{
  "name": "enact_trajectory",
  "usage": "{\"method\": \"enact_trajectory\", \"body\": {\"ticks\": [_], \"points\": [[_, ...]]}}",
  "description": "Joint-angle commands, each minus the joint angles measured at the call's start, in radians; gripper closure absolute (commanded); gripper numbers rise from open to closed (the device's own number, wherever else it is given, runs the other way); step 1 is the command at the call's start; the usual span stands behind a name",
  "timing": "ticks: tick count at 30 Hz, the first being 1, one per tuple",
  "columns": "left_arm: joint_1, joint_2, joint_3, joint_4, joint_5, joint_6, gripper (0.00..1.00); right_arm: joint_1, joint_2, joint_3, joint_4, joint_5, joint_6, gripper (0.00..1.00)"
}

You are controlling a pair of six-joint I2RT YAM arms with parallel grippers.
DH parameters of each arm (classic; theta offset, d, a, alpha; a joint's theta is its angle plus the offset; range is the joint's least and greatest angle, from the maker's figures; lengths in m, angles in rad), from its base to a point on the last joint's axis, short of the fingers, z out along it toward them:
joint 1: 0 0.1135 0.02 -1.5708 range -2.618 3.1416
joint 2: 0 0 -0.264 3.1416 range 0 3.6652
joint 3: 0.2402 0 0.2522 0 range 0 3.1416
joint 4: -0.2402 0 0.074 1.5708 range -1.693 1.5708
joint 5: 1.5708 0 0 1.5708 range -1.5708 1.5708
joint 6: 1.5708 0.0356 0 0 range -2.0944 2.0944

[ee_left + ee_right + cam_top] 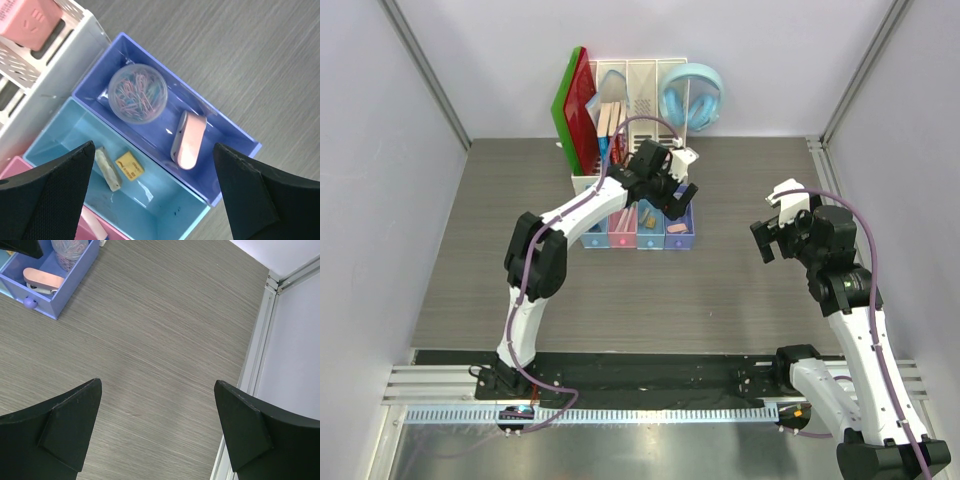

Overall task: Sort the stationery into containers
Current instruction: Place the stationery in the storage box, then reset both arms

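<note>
The containers (638, 243) are a joined row of small trays in front of the white organizer. My left gripper (675, 197) hovers open just above the row's right end, holding nothing. In the left wrist view the left gripper (154, 150) looks down on the purple-blue tray (215, 131), which holds a pink mini stapler and a round clear tub of paper clips (137, 93). The light blue tray (165, 200) beside it holds a tan eraser (129, 166) and a pale eraser (107, 168). My right gripper (775, 228) (157, 384) is open over bare table, well right of the trays.
A tall white slotted organizer (630, 80) stands behind the trays, with red and green folders (575, 105) at its left and light blue headphones (692, 97) at its right. A metal rail (255, 355) and white walls bound the table on the right.
</note>
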Motion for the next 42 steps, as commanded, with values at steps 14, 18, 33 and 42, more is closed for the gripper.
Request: {"method": "enact_trajectory", "body": {"ticks": [14, 18, 33, 42], "points": [[0.0, -0.095, -0.02, -0.11, 0.061, 0.023, 0.0, -0.005, -0.015, 0.012, -0.002, -0.029, -0.003, 0.0], [0.001, -0.128, -0.047, -0.117, 0.033, 0.025, 0.0, -0.005, -0.02, 0.012, -0.014, -0.027, -0.017, 0.0], [0.125, -0.341, -0.196, -0.092, -0.016, -0.027, 0.0, -0.003, -0.004, -0.011, -0.019, -0.035, -0.019, 0.0], [0.21, -0.487, -0.339, -0.063, -0.034, -0.044, 0.0, -0.003, 0.005, -0.015, -0.009, -0.059, -0.009, 0.0]]}}
